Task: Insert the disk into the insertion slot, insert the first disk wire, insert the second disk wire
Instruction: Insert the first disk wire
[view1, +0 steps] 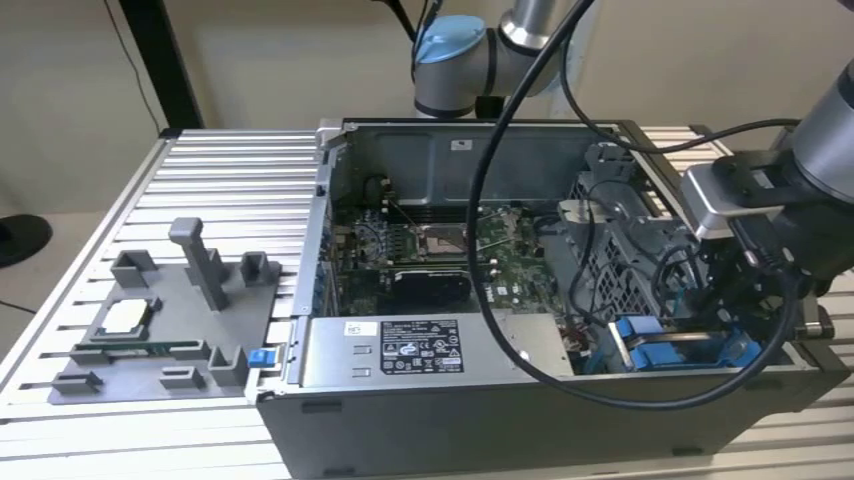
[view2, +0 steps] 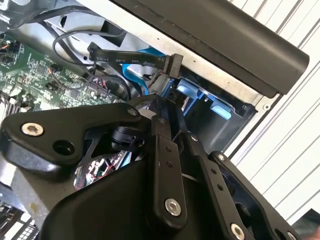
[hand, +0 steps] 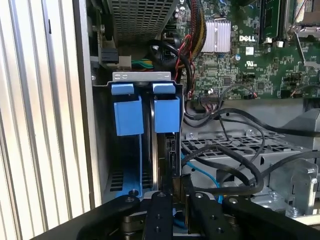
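An open grey computer case (view1: 534, 430) sits on a slatted aluminium table (view1: 227, 170). Black cables (hand: 222, 146) loop just beside the gripper (hand: 179, 195). Farther from it, deeper in the case, lies a green motherboard (hand: 240, 55) with a finned silver heatsink (hand: 216, 36). A grey power-supply box (view1: 414, 350) lies farther off. Well apart from the gripper, outside the case, is a grey fixture tray (view1: 220, 320) with upright posts.

Our exterior view looks down obliquely over the whole table (view1: 200, 170) and case (view1: 400, 420); both wrist views sit close, sharing the insertion slot (hand: 129, 117) (view2: 220, 107).
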